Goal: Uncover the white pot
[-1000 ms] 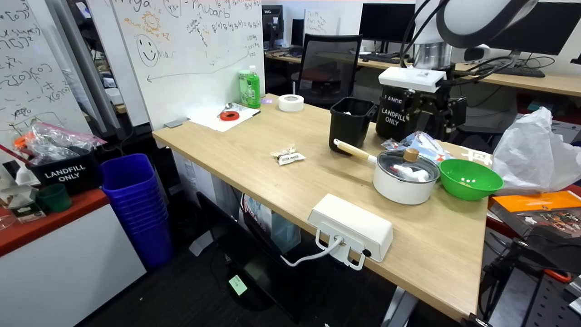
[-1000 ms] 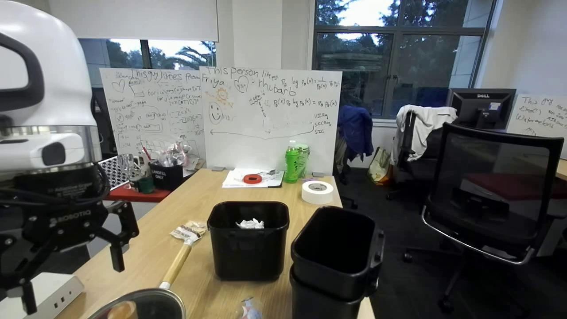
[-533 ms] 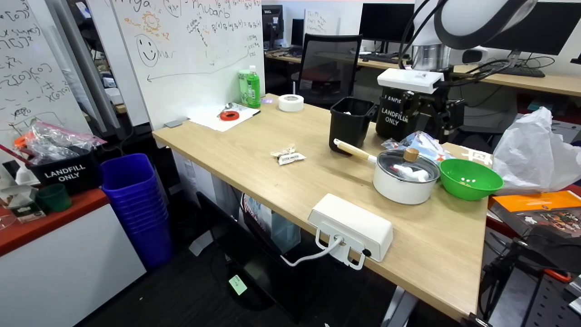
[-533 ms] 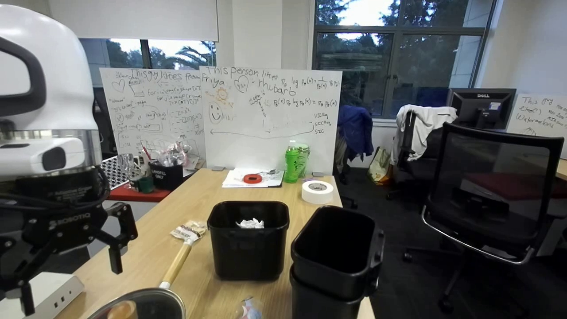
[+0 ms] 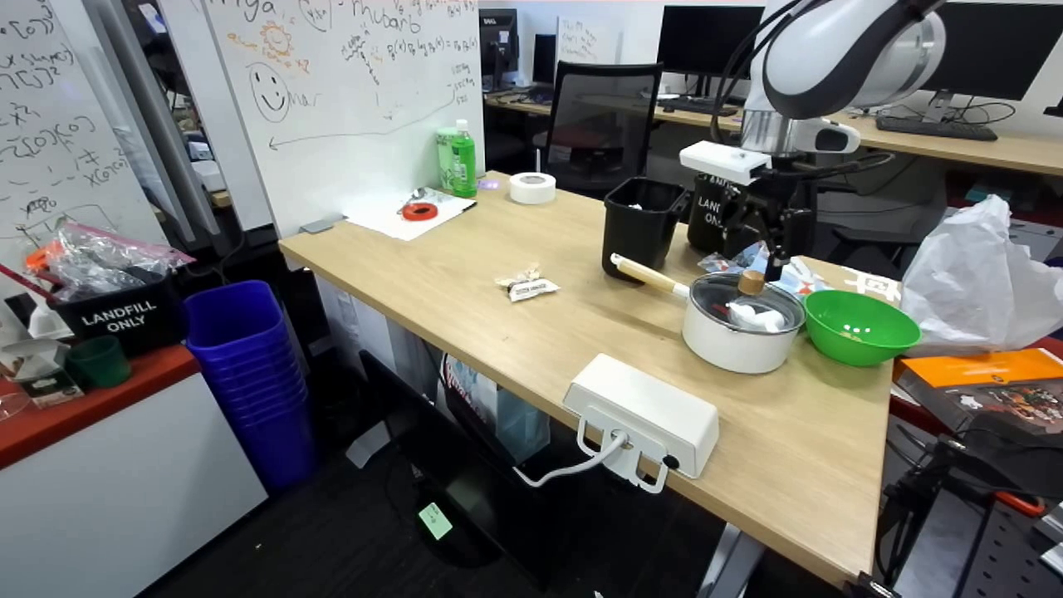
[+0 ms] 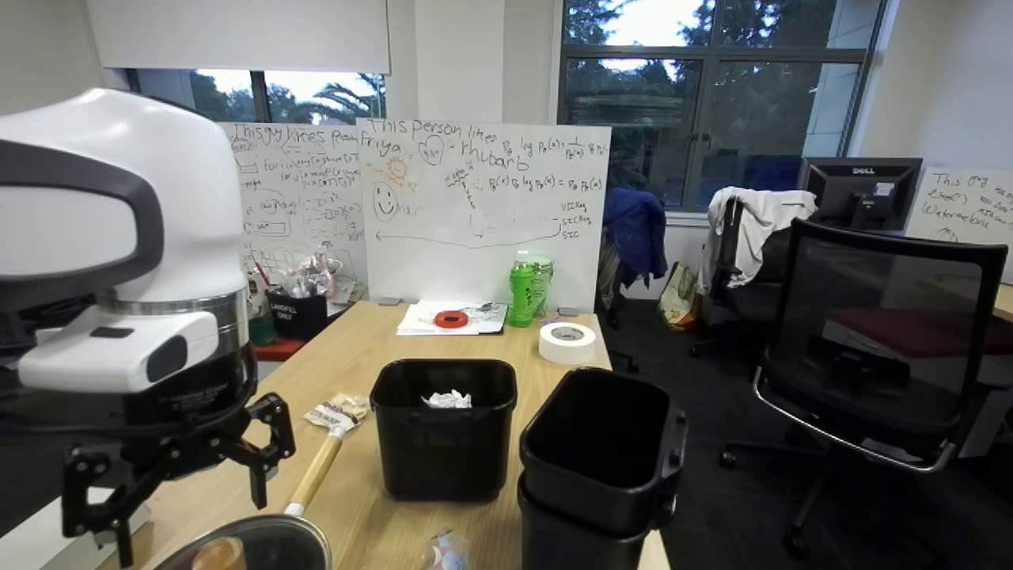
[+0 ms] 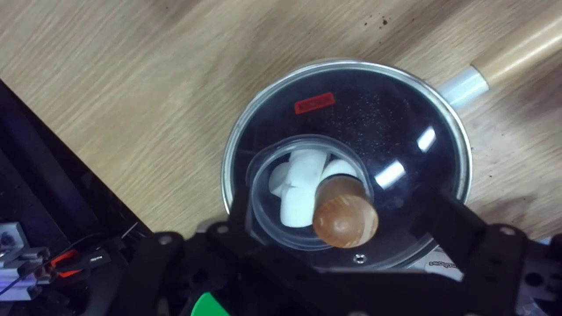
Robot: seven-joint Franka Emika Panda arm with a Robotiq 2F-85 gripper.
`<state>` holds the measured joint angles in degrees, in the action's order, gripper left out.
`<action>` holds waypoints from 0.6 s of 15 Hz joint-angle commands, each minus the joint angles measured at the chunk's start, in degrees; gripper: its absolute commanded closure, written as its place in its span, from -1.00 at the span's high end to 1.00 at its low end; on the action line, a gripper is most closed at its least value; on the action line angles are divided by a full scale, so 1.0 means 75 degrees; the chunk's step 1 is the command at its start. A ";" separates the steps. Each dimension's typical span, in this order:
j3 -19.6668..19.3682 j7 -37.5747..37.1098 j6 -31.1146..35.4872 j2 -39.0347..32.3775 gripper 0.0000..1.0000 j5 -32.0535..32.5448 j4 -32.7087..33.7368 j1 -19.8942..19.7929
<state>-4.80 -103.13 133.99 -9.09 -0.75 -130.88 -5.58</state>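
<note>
The white pot stands on the table with its glass lid on it. The lid also shows in the wrist view and partly at the bottom of an exterior view. Its brown wooden knob stands up from the lid. Through the glass I see a clear cup with white pieces and a small red object. My gripper is open and empty above the lid. In the wrist view its fingers stand wide apart on either side of the knob, not touching it. The gripper shows in an exterior view.
The pot's wooden handle points toward a black bin. A green bowl stands right beside the pot. A white box sits at the table edge. More black bins and a plastic wrapper are nearby.
My gripper has come down and moved across to the pot's lid, and has turned somewhat. It stays open. The pot and lid have not moved.
</note>
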 commanded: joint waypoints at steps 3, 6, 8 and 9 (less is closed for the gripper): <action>-0.0271 -0.0202 0.0470 -0.0422 1.00 -0.0460 0.0250 0.0104; -0.0406 -0.0496 0.0402 -0.0389 1.00 -0.0390 0.0226 0.0090; -0.0479 -0.0609 0.0412 -0.0434 1.00 -0.0355 0.0244 0.0084; -0.0507 -0.0682 0.0391 -0.0497 1.00 -0.0308 0.0260 0.0101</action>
<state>-7.72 -106.76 136.32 -11.68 -3.15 -129.45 -5.52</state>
